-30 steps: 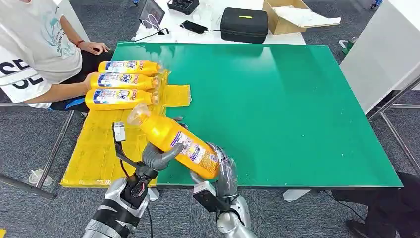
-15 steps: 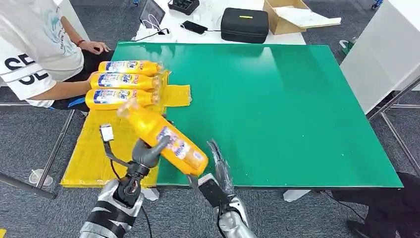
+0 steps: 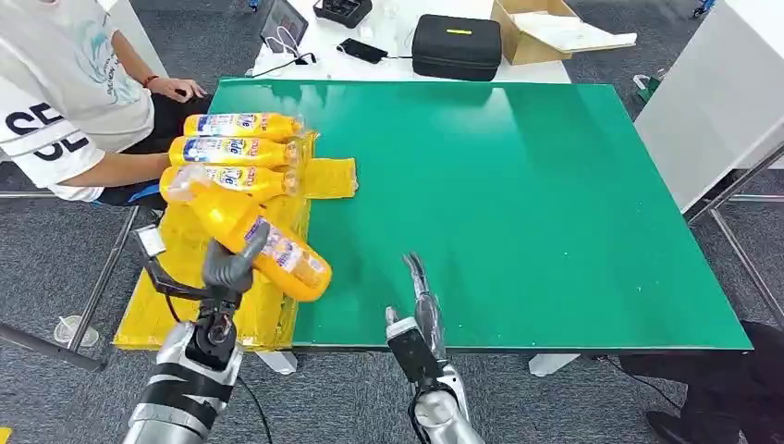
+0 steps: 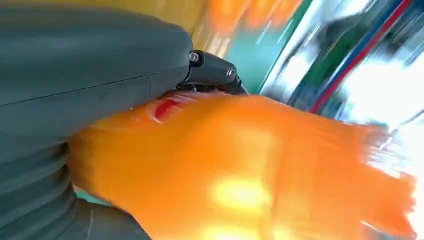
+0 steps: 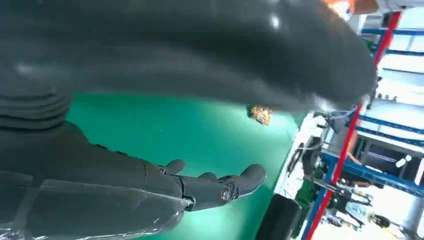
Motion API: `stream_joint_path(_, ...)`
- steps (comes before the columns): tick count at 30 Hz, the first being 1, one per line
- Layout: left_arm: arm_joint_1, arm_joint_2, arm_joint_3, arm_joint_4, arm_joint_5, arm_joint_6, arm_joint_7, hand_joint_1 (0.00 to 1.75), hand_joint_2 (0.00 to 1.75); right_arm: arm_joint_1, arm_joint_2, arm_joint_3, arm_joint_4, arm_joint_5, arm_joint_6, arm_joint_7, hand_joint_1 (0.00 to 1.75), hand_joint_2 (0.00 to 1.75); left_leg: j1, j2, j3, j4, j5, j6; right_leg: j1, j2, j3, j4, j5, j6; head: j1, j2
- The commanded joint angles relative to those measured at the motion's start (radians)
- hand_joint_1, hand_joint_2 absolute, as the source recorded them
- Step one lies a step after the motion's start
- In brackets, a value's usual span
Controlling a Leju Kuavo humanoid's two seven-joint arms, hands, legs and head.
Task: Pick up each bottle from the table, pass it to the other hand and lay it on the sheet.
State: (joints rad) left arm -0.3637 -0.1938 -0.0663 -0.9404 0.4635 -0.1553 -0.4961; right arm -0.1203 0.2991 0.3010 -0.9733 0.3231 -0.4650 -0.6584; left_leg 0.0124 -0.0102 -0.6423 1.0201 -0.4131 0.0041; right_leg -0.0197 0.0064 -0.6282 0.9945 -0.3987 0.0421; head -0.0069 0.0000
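Nearest, at lower centre of the head view, the right hand [image 3: 421, 298] holds nothing, fingers straight and apart over the green table's [image 3: 518, 203] front edge. Lower left, the left hand [image 3: 229, 264] grips an orange bottle [image 3: 248, 232] around its middle, tilted above the yellow sheet [image 3: 176, 287]. Beyond it, three bottles [image 3: 231, 150] lie side by side on the sheet's far end, crowding that space. Upper left, a seated person's arm [image 3: 116, 168] rests against them. Farther back sits a black case [image 3: 456, 44].

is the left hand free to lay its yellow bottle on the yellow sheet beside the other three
Probably yes: the left hand holds the yellow plastic bottle over bare yellow sheet, just short of the three lying bottles.
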Motion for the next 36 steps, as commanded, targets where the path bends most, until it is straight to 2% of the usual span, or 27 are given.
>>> stream_joint_path(1,-0.123,0.049,0.113,-0.078,-0.439,0.389,-0.19,1.75,1.75,0.053,-0.04,0.066,-0.294,-0.067,-0.007,0.006,0.0,0.0,0.002,0.002,0.002,0.002,-0.002,0.0,0.002,0.0,0.002,0.002,-0.001,-0.003,0.0,0.0)
stream_joint_path(10,-0.117,0.043,0.114,-0.076,-0.443,0.387,-0.191,1.75,1.75,0.052,-0.041,0.066,-0.283,-0.071,-0.008,0.005,0.0,0.0,0.002,0.001,0.006,0.001,-0.002,0.0,0.003,-0.001,0.006,0.0,-0.002,-0.003,0.0,0.0)
stream_joint_path(14,-0.117,0.043,0.114,-0.076,-0.443,0.387,-0.191,1.75,1.75,0.052,-0.041,0.066,-0.283,-0.071,-0.008,0.005,0.0,0.0,0.002,0.0,0.002,0.0,0.0,0.0,0.002,-0.001,0.002,0.0,0.0,-0.002,0.0,0.0)
stream_joint_path(15,-0.117,0.043,0.114,-0.076,-0.443,0.387,-0.191,1.75,1.75,0.052,-0.041,0.066,-0.283,-0.071,-0.008,0.005,0.0,0.0,0.003,0.001,0.007,0.0,-0.002,0.0,0.004,-0.001,0.008,-0.001,-0.002,-0.004,0.0,0.0)
stream_joint_path(16,-0.117,0.043,0.114,-0.076,-0.443,0.387,-0.191,1.75,1.75,0.052,-0.041,0.066,-0.283,-0.071,-0.008,0.005,0.0,0.0,0.002,0.001,0.003,0.0,-0.001,0.0,0.002,0.0,0.003,0.0,-0.001,-0.002,0.0,0.0)
stream_joint_path(18,-0.117,0.043,0.114,-0.076,-0.443,0.387,-0.191,1.75,1.75,0.052,-0.041,0.066,-0.283,-0.071,-0.008,0.005,0.0,0.0,0.002,0.001,0.004,0.0,-0.001,0.0,0.003,-0.001,0.005,0.0,-0.001,-0.002,0.0,0.0)
stream_joint_path(20,-0.112,0.085,0.043,-0.136,-0.689,0.62,-0.202,1.75,1.75,0.052,-0.039,0.07,-0.31,-0.105,-0.018,-0.031,0.0,0.0,0.002,0.0,0.001,0.0,0.0,0.0,0.002,-0.001,0.002,0.0,0.0,-0.002,0.0,0.0)
stream_joint_path(21,-0.122,0.095,0.046,-0.124,-0.7,0.628,-0.202,1.75,1.75,0.05,-0.041,0.079,-0.323,-0.112,-0.017,-0.032,0.0,0.0,0.002,0.001,0.004,0.0,-0.001,0.0,0.003,-0.001,0.005,0.0,-0.001,-0.002,0.0,0.0)
stream_joint_path(22,-0.141,0.122,0.023,-0.089,-0.833,0.729,-0.202,1.75,1.75,0.05,-0.04,0.083,-0.343,-0.123,-0.025,-0.033,0.0,0.0,0.002,0.001,0.002,0.001,-0.001,0.0,0.003,0.0,0.002,0.0,-0.001,-0.002,0.0,0.0)
stream_joint_path(23,-0.158,0.129,0.032,-0.048,-0.872,0.739,-0.202,1.75,1.75,0.048,-0.038,0.085,-0.354,-0.138,-0.027,-0.033,0.0,0.0,0.002,0.001,0.001,0.0,0.0,0.0,0.002,0.0,0.001,0.0,0.0,-0.002,0.0,0.0)
stream_joint_path(24,-0.171,0.156,0.008,-0.005,-0.993,0.811,-0.202,1.75,1.75,0.044,-0.04,0.088,-0.362,-0.156,-0.025,-0.031,0.0,0.0,0.002,0.002,0.003,0.001,-0.001,0.0,0.003,0.0,0.004,0.001,-0.001,-0.003,0.0,0.0)
stream_joint_path(27,-0.175,0.16,-0.005,0.052,-1.012,0.712,-0.202,1.75,1.75,0.035,-0.044,0.088,-0.364,-0.18,-0.033,-0.034,0.0,0.0,0.001,0.001,0.003,-0.001,0.0,0.0,0.002,0.0,0.002,0.0,0.0,-0.002,0.0,0.0)
stream_joint_path(30,-0.116,0.157,-0.054,0.008,-0.91,0.541,-0.202,1.75,1.75,0.036,-0.047,0.071,-0.372,-0.2,-0.035,-0.039,0.0,0.0,0.001,0.0,0.003,-0.001,0.0,0.0,0.002,-0.001,0.003,0.0,0.0,-0.002,0.0,0.0)
stream_joint_path(31,-0.102,0.194,-0.145,0.043,-1.081,0.627,-0.202,1.75,1.75,0.032,-0.051,0.07,-0.369,-0.218,-0.011,-0.032,0.0,0.0,0.002,0.001,0.005,-0.001,0.0,0.0,0.003,-0.001,0.005,-0.001,-0.001,-0.002,0.0,0.0)
stream_joint_path(33,-0.088,0.205,-0.187,0.116,-1.217,0.706,-0.201,1.75,1.75,0.022,-0.051,0.065,-0.361,-0.231,0.012,-0.035,0.0,0.0,0.001,0.001,0.005,-0.002,0.0,0.0,0.001,0.0,0.004,-0.002,0.0,-0.001,0.0,0.0)
stream_joint_path(36,-0.099,0.214,-0.221,0.219,-1.312,0.72,-0.202,1.75,1.75,0.02,-0.046,0.06,-0.372,-0.243,0.023,-0.04,0.0,0.0,0.0,0.002,0.005,-0.002,0.0,0.0,0.001,0.001,0.004,-0.001,0.0,-0.001,0.0,0.0)
